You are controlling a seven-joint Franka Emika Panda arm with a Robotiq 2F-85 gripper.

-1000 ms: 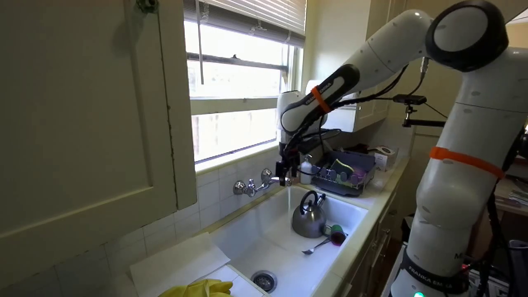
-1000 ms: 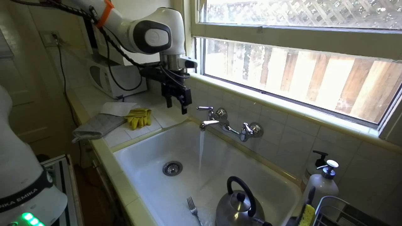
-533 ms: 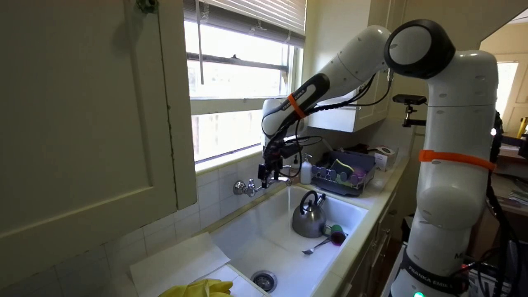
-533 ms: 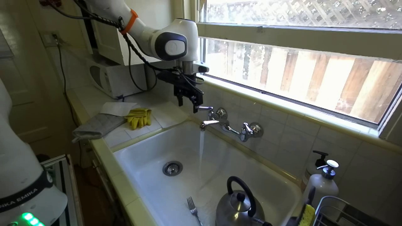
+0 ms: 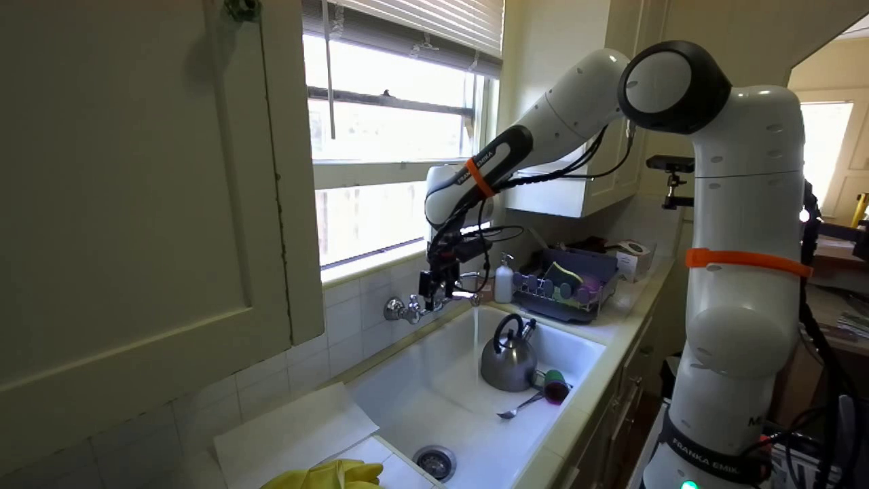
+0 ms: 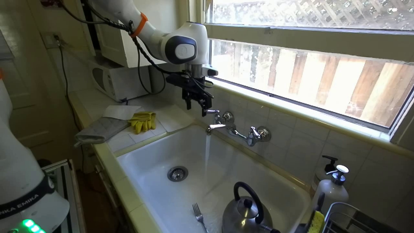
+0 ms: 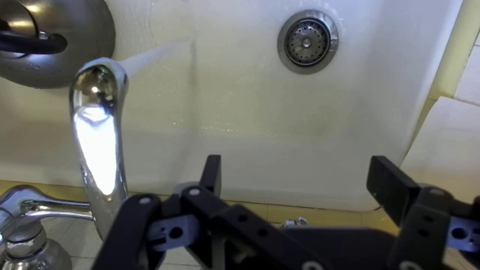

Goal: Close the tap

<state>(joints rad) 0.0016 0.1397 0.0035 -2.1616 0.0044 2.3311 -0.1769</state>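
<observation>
Gripper [image 7: 294, 170]: jaws spread wide. The silver chrome tap [image 6: 232, 130], water running, sits just beside and below it; contact with the lever handle [image 6: 214, 112] unconfirmed. Past the spout [image 7: 98, 146] stands a rounded, black-handled metal kettle [image 5: 509, 363] in the white sink [image 6: 152, 173]; a yellow glove [image 6: 142, 122] lies well away. The gripper masks part of the tap in an exterior view; the wrist view crops the kettle

In an exterior view, the sink [image 5: 407, 387] is seen lengthwise from above its drain [image 5: 435, 464] end; in an exterior view, nearer, from the kettle [image 6: 245, 212] end toward the gloves [image 6: 142, 121]. The sink, tap [image 6: 231, 127] and kettle are shared by both. In the wrist view, the sink is faced from above, close up, past the pincer [image 7: 295, 172].
</observation>
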